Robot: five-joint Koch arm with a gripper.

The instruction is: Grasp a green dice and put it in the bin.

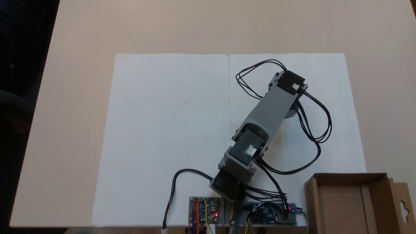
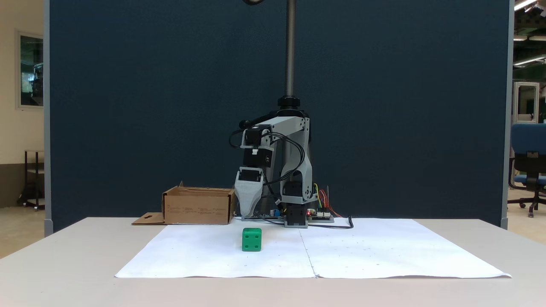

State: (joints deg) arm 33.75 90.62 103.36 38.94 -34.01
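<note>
Green dice (image 2: 251, 239) sits on white paper (image 2: 213, 256), at 6 o'clock below gripper (image 2: 248, 212), apart from it. Gripper points down; jaw state unclear. Bin (image 2: 198, 207) at gripper's 9 o'clock.

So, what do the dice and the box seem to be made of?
The green dice looks like smooth, slightly glossy plastic: uniform bright colour, recessed round pips. The box looks like plain matte cardboard: brown, thin folded walls, a flap with a cutout.
</note>
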